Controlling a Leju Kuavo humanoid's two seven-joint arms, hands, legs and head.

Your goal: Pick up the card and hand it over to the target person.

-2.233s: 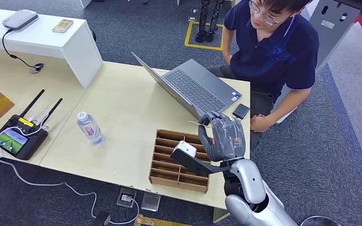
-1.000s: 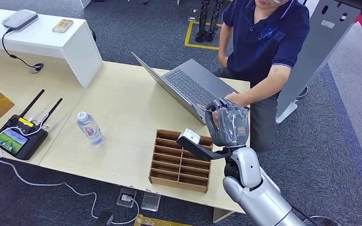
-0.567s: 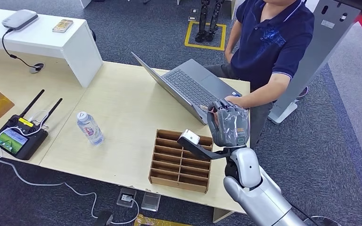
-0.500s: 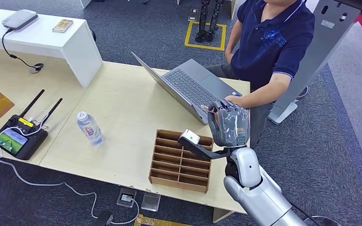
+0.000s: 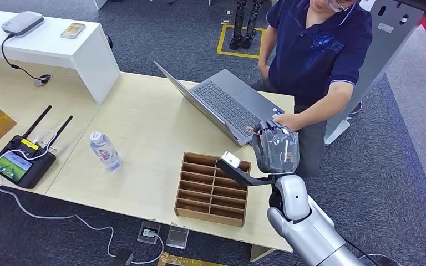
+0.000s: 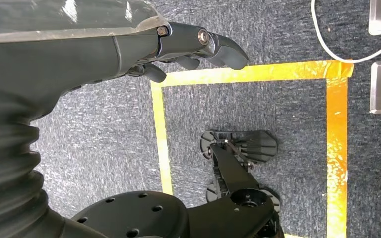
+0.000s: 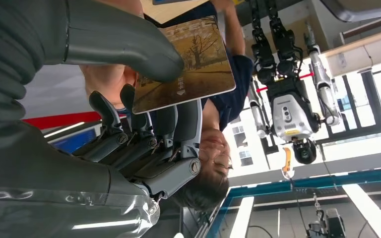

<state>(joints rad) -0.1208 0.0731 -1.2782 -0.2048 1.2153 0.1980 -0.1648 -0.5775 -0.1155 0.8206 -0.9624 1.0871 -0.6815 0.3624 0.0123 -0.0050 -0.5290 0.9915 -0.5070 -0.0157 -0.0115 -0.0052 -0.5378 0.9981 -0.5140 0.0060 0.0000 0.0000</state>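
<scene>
Nearest me, the left hand hangs by the robot's side over the carpet, fingers loosely apart and holding nothing. To the right of the slotted wooden tray on the worktop, the right hand has drifted a little further out past the laptop. It pinches the card between thumb and fingers. Beyond it, the person's hand has come right up to it, so I'd say the handover is about to happen.
</scene>
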